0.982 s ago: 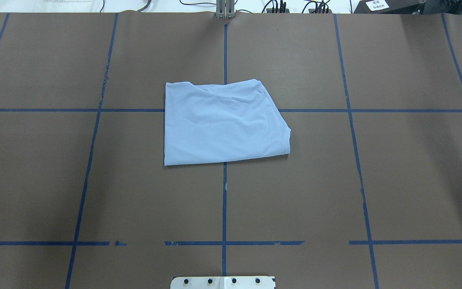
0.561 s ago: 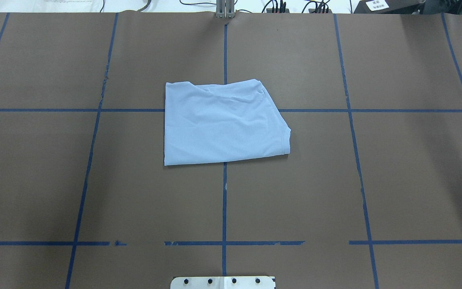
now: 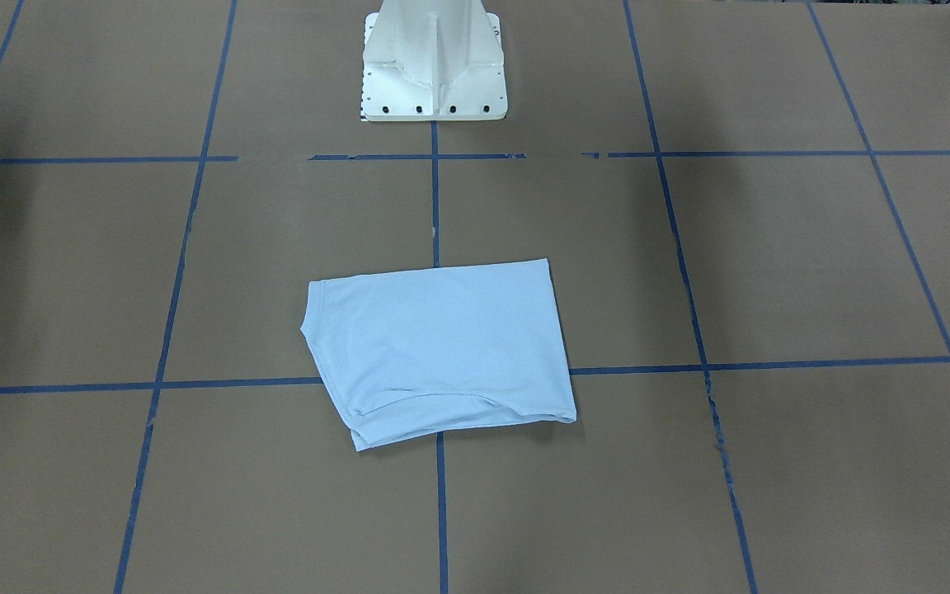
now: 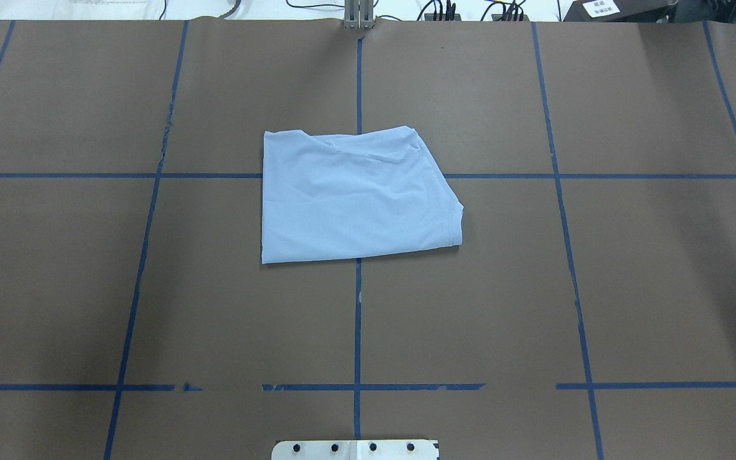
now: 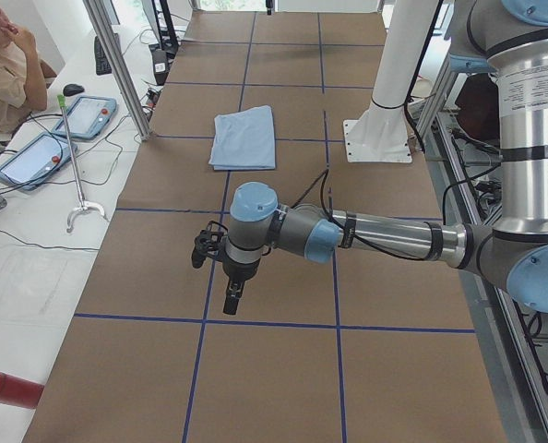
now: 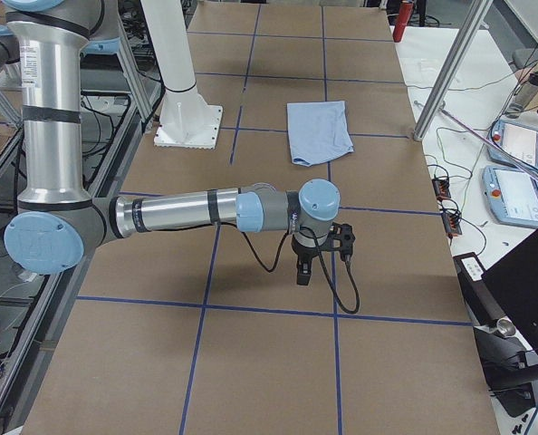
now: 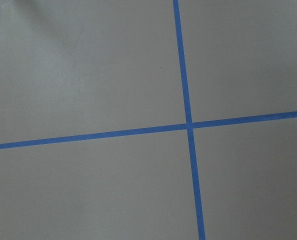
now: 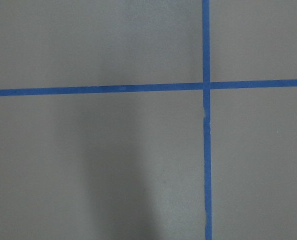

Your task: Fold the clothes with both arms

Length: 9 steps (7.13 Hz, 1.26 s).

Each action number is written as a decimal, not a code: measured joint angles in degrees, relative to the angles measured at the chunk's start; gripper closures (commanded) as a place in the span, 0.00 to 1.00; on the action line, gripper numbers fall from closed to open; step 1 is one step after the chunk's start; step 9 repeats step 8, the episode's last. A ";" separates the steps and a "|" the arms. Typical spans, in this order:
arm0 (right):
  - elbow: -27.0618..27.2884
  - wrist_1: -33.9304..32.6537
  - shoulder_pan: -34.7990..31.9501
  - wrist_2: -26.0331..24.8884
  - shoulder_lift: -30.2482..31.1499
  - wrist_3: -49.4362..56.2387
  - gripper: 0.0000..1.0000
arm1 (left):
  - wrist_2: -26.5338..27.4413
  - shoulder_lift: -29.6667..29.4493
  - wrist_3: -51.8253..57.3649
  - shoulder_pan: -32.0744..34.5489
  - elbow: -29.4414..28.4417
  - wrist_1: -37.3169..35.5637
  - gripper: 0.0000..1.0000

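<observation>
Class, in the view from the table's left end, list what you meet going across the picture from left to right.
Seated operator → white pole with a hook end → folded T-shirt → white pedestal base → left arm's upright column. The left end effector is left out, as it shares the T-shirt's span.

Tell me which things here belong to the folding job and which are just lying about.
Job: folded light blue T-shirt, left arm, right arm.
Lying about: white pedestal, tablet, red cylinder, seated operator.
</observation>
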State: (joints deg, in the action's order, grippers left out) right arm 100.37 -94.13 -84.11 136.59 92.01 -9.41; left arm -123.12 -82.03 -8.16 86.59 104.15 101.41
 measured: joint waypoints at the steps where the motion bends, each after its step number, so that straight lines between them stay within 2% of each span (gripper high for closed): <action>1: 0.00 0.00 0.00 0.21 0.00 0.00 0.00 | 0.02 -0.03 0.04 -0.01 0.00 -0.04 0.00; 4: 0.00 0.00 0.00 0.74 0.04 0.00 0.00 | -0.07 0.07 0.09 -0.01 0.00 -0.49 0.00; 8: 0.05 0.00 0.00 0.73 0.56 0.15 0.00 | -0.18 0.64 0.21 -0.15 0.64 -7.80 0.00; 9: 0.05 0.00 0.00 0.73 0.56 0.15 0.00 | -0.18 0.64 0.21 -0.15 0.64 -7.80 0.00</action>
